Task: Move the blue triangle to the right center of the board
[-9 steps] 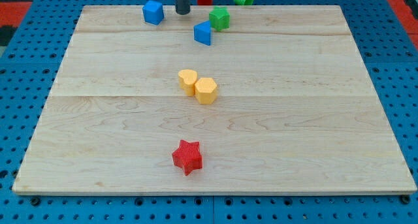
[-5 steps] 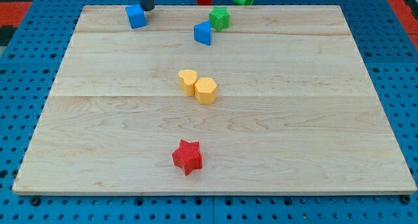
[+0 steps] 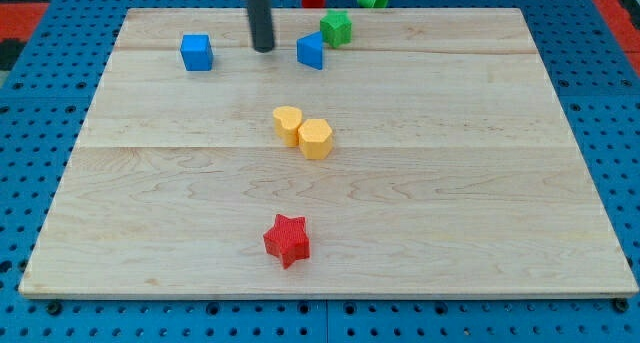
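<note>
My tip [image 3: 263,49] (bare dark rod tool, holding nothing) stands just left of the blue triangular plastic block [image 3: 311,51], apart; its apex orientation is unclear.

The blue triangle [image 3: 311,50] is a small solid wedge block, lying flat on the wooden surface [image 3: 450,183] near the view's top edge, a little left of the middle. Its pointed end faces the view's top right, toward the green block [image 3: 336,28] just beside it, the two nearly touching. It sits apart from my tip [image 3: 263,49], which stands near it on the view's left
</note>
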You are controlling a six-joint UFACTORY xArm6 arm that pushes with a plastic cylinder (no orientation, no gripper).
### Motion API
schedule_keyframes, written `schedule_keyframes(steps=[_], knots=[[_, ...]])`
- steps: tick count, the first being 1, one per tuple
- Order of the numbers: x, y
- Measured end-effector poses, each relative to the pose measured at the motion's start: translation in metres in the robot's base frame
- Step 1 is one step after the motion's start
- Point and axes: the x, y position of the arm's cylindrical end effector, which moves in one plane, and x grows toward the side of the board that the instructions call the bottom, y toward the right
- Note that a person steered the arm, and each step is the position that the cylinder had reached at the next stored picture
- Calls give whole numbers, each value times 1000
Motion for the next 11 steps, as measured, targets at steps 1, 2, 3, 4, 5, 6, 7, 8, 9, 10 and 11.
schedule_keyframes(steps=[1, 2, 3, 4, 5, 6, 7, 8, 9, 10, 11], knots=[[6, 76], [5, 81], [5, 107], [5, 154], [7, 187], [59, 212], [89, 221], [42, 213], [55, 247], [99, 247], [127, 247]])
